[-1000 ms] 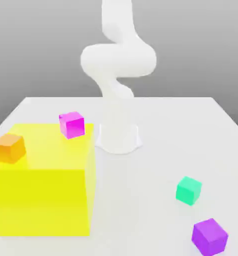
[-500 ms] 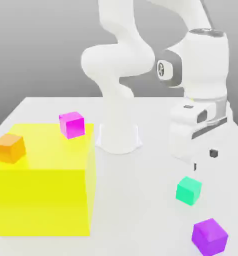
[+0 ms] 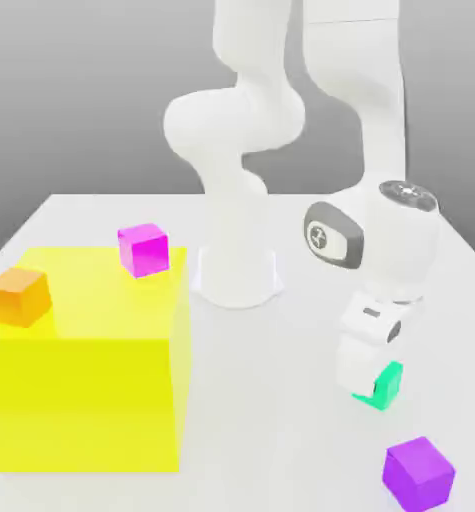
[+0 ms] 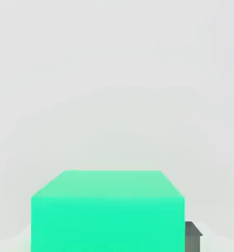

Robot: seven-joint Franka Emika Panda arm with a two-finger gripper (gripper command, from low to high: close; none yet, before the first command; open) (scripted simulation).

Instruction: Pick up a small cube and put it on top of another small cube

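I see the white arm's gripper point(image 3: 373, 385) down on the white tabletop point(image 3: 281, 400), its jaws closed on the small mint-green cube point(image 3: 387, 386), which sits toward the exterior view's right. A small purple cube point(image 3: 418, 473) lies near it. The big yellow block point(image 3: 81, 400) carries a small orange cube point(image 3: 18, 296) and a small magenta cube point(image 3: 144, 249).

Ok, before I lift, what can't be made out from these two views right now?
- Exterior view: the gripper fingertips and their contact with the small teal cube, hidden by the white hand body.
- Hand view: the teal cube's lower part, cut off by the picture's edge.
- Whether the cube has left the table: neither view settles it.
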